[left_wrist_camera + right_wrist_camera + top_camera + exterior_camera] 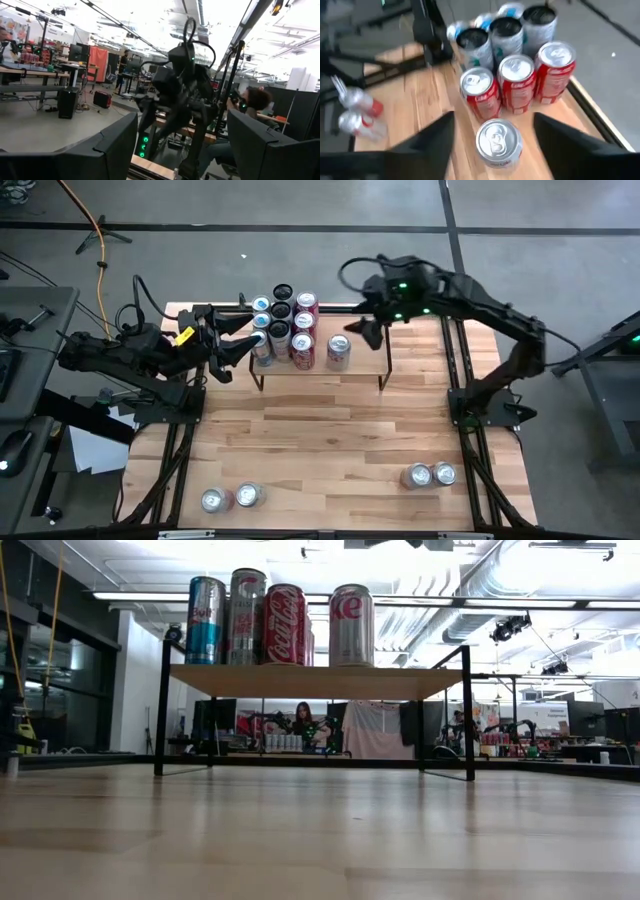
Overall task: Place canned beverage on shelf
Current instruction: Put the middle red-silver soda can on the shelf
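on the near edge of the wooden surface (330, 430) two pairs of silver cans stand well apart — one pair (230, 498) at the left, one pair (429, 475) at the right. between them and the shelf (360, 350) the surface lies bare.

the shelf is a low riser with a light wood plank top and thin black rod legs, standing at the far side of the surface. on its left part stands a tight cluster of cans (285, 325): red ones, blue and silver ones, and three with dark tops. the silver can (498, 141) stands alone on the shelf just to the right of the cluster, upright, with a plain silver lid and pull tab; from table height part of a red script letter shows on its side. the red cans (285, 624) beside it read coca-cola.

the right gripper (352, 330) hangs above and to the right of the silver can, its jaws parted and not touching it — the can stands free below them. the left gripper (235, 348) waits at the left end of the shelf, close beside the cluster, jaws apart and empty.

beyond the surface lies a workshop with desks and screens; a person (301, 720) sits far back, and another person (252, 102) shows by the right arm's frame.
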You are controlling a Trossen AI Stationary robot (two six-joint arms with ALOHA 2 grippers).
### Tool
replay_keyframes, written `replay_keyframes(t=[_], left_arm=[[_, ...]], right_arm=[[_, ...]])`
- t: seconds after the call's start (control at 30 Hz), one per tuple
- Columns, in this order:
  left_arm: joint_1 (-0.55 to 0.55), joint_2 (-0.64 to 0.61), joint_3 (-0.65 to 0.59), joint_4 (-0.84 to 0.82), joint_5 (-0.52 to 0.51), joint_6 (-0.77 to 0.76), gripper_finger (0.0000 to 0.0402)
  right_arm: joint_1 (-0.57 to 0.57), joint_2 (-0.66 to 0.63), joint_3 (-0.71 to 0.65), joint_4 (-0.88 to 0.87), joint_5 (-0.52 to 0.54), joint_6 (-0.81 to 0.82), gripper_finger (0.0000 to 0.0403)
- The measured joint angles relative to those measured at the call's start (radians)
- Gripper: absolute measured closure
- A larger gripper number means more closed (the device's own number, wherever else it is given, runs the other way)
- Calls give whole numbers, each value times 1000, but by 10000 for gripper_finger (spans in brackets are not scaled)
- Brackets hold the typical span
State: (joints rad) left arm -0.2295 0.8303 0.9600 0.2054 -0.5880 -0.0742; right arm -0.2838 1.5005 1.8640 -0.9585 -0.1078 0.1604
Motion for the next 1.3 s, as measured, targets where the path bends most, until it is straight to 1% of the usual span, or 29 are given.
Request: replay_keyframes(t=[0.1, 0.17, 0.23, 0.33, 0.47, 0.57, 0.83, 1.1, 1.2, 1.3], left_arm=[[0, 0, 0, 0, 2, 0, 161], [0, 0, 0, -1, 2, 0, 161], [0, 0, 0, 0, 9, 0, 161], [0, 0, 0, 0, 19, 0, 161], [0, 0, 0, 0, 28, 0, 161], [0, 0, 0, 0, 28, 0, 161], [0, 0, 0, 0, 28, 2, 161], [0, 0, 0, 1, 28, 26, 161], [0, 0, 0, 1, 28, 27, 161], [0, 0, 0, 1, 28, 27, 161]], right_arm=[[18, 84, 95, -80, -1, -59, 94], [27, 132, 146, -113, -1, -105, 55], [34, 177, 187, -144, -1, -140, 28], [38, 234, 227, -204, -2, -160, 10], [37, 275, 229, -295, -25, -170, 6], [38, 289, 200, -318, -25, -187, 6], [41, 287, 102, -229, -10, -181, 6], [44, 288, 47, -221, 32, -188, 7], [44, 287, 44, -199, 33, -218, 21], [44, 287, 43, -185, 42, -258, 56]])
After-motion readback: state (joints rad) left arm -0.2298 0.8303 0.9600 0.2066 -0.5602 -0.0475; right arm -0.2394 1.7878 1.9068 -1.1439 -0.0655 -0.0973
